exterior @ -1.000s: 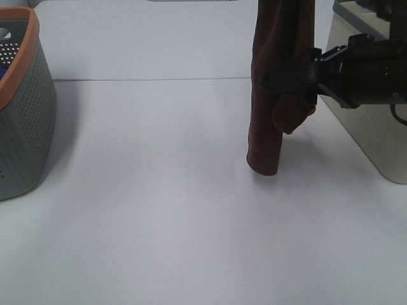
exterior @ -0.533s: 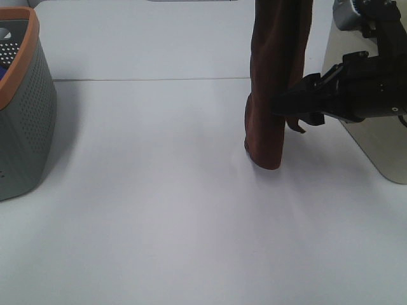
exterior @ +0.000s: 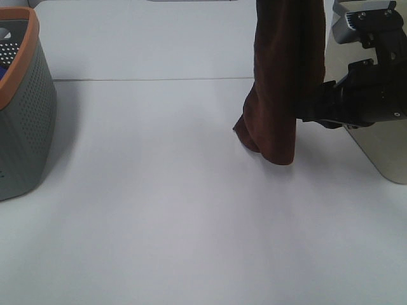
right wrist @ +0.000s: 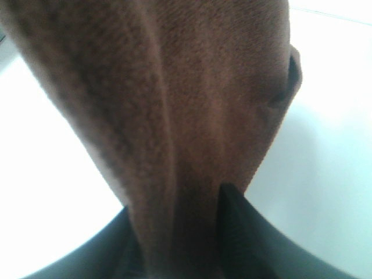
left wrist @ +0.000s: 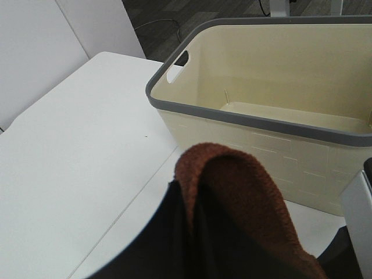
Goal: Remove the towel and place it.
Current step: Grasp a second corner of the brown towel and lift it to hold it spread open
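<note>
Above the bare white table [exterior: 159, 241], the towel [exterior: 280, 76] hangs as a long, fuzzy red-brown column, its bunched lower end just clear of the tabletop. The right gripper [exterior: 308, 113], black and angular, reaches into the cloth's side, its fingers flanking the soft folds; whether they are clamped cannot be told. The left gripper [left wrist: 189, 232] pinches the towel's top fold. Beyond stand a smooth cream basket [left wrist: 232, 113] with a grey rim and, well apart, a perforated grey basket [exterior: 25, 114] rimmed in orange. The towel appears to be out and awaiting placement; the next move likely calls for lowering it and laying it flat.
</note>
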Controlling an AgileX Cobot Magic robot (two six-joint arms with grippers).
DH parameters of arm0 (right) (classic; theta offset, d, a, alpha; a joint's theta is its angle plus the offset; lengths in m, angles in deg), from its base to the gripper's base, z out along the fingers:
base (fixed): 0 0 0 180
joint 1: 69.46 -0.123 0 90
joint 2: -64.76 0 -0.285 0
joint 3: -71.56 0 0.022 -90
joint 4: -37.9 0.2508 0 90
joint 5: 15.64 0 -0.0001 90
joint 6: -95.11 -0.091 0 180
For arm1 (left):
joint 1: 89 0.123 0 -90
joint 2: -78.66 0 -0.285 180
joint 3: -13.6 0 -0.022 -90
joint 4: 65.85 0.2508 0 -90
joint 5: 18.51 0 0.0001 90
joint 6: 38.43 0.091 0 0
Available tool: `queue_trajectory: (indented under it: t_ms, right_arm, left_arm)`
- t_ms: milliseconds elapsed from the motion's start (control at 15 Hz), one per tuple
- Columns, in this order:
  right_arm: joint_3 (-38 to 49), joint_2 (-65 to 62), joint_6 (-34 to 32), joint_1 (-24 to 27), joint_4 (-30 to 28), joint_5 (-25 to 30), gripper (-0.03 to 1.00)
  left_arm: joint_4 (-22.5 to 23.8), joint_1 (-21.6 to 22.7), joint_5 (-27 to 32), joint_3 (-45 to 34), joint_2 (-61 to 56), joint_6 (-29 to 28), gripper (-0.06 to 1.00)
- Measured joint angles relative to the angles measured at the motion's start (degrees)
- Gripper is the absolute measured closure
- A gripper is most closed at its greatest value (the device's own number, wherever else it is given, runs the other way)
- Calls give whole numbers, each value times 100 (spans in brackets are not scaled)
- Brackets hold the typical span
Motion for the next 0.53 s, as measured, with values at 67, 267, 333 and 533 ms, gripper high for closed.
queue_trajectory:
  t_ms: [67,267,333,533]
  right_arm:
    - [0,0,0,0,-63,-40,73]
    - [0,0,-97,0,-418,-57,78]
    - [0,0,-132,0,-561,-57,79]
    - [0,0,-252,0,-934,-57,97]
  left_arm:
    - [29,0,0,0,0,0,93]
    - [206,0,155,0,0,0,93]
    - [252,0,195,0,0,0,93]
    - [327,0,430,0,0,63,93]
